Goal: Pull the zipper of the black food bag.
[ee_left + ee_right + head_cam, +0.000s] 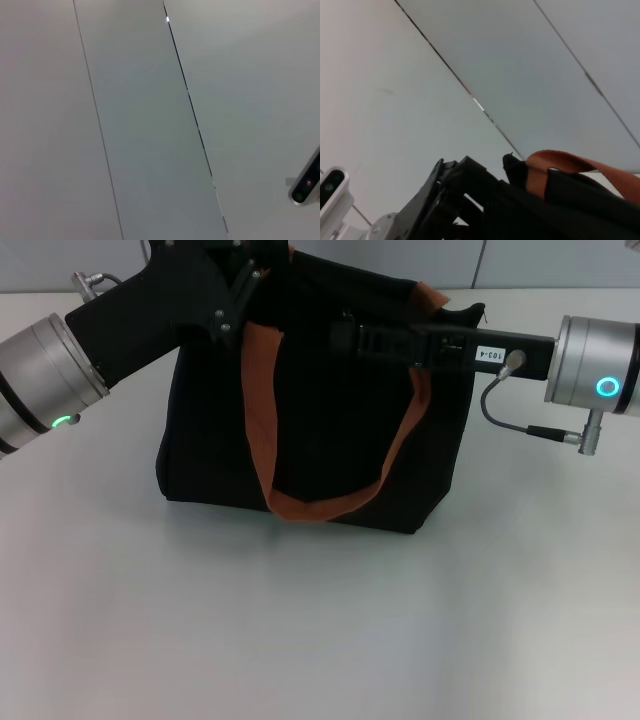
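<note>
The black food bag (330, 440) stands upright in the middle of the white table, with an orange-brown strap (262, 440) hanging down its front. My left gripper (245, 285) is at the bag's top left corner, dark against the bag. My right gripper (345, 335) reaches in from the right, over the bag's top edge near the middle. The zipper pull is hidden in every view. The right wrist view shows the bag's top (580, 210), a strap (560, 162) and black gripper linkage (455, 195) beside it. The left wrist view shows wall panels and a dark object at the lower right edge.
The white table (320, 640) spreads in front of the bag and to both sides. A grey panelled wall (150, 125) stands behind. A cable (520, 425) loops under the right wrist.
</note>
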Action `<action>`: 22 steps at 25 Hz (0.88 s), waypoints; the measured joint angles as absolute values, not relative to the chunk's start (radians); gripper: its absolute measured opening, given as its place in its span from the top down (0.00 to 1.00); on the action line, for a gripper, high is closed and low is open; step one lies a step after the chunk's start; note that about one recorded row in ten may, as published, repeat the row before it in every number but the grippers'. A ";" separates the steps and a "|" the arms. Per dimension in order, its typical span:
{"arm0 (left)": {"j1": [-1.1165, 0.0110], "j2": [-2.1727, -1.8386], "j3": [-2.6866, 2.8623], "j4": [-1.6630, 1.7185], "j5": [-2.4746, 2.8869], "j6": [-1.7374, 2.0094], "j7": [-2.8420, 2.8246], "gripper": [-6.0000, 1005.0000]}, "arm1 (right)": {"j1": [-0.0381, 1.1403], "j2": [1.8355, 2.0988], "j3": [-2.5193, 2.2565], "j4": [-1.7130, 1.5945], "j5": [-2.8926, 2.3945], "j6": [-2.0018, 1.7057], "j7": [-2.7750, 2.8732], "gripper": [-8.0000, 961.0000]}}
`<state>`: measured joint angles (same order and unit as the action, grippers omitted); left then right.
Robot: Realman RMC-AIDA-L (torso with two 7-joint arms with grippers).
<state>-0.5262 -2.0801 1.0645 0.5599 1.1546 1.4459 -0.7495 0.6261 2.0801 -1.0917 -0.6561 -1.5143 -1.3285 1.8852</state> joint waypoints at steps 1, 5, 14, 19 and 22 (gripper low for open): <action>-0.526 -2.080 1.064 0.560 1.155 1.447 -0.749 0.99 | 0.626 2.080 -1.092 -0.655 -1.514 -1.323 1.885 0.34; -0.526 -2.080 1.067 0.560 1.155 1.451 -0.747 0.99 | 0.634 2.080 -1.091 -0.638 -1.513 -1.307 1.896 0.50; -0.526 -2.080 1.077 0.560 1.151 1.459 -0.738 0.99 | 0.646 2.079 -1.098 -0.630 -1.515 -1.302 1.910 0.80; -0.526 -2.080 1.089 0.560 1.136 1.460 -0.737 0.99 | 0.647 2.080 -1.100 -0.632 -1.519 -1.305 1.906 0.82; -0.524 -2.080 1.091 0.560 1.131 1.460 -0.736 0.99 | 0.645 2.079 -1.099 -0.634 -1.519 -1.308 1.905 0.84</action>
<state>-0.5245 -2.0801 1.0906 0.5598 1.1307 1.4600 -0.7363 0.6449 2.0792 -1.0985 -0.6344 -1.5188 -1.3078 1.9052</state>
